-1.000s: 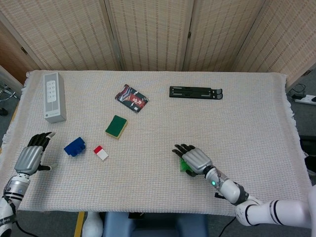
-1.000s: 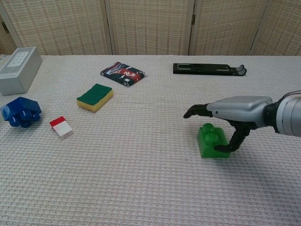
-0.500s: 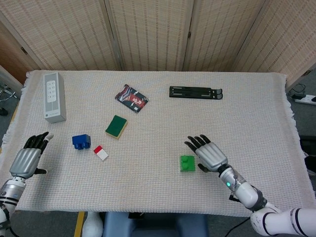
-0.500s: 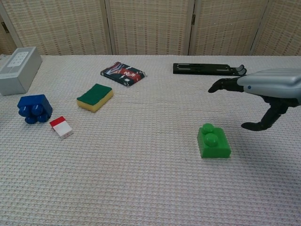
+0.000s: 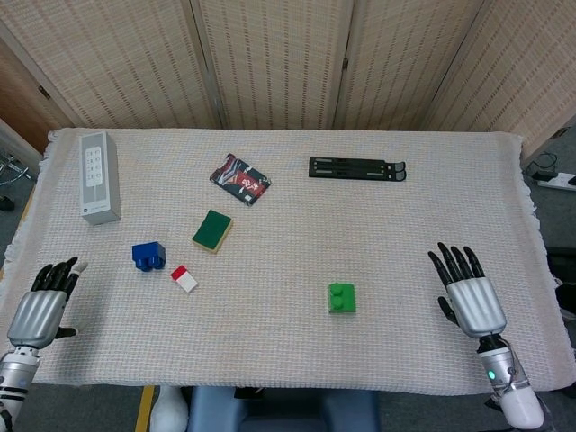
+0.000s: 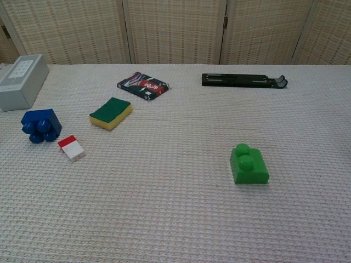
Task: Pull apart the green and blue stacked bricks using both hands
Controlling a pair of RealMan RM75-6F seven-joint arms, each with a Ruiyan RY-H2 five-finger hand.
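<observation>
We see the green brick (image 5: 341, 298) and the blue brick (image 5: 148, 256) lying well apart on the bench (image 5: 297, 360), so we think the pulling apart is done. Let us use the yellow and green sponge (image 5: 211, 230) as our marker. The blue brick lies on its side, with its bumps facing us in the chest view, just down and to the left of the sponge. A small red and white block (image 5: 184, 278) sits right beside the blue brick, a little nearer to us. The green brick sits flat with its bumps up, far to the right of the sponge and closer to us. We guess each brick lies on the side of the hand that pulled it.

Our left hand (image 5: 39, 308) is far to the left of the sponge, by the near left edge of the bench. Its fingers are spread apart and it holds nothing. Our right hand (image 5: 472, 301) is far to the right of the sponge, past the green brick. Its fingers are also spread wide, and it touches nothing. The chest view shows neither hand.

Behind the sponge we see a dark patterned packet (image 5: 240, 179). A grey box (image 5: 98, 176) stands off to the left of it, and a long black stand (image 5: 356, 169) lies off to the right.
</observation>
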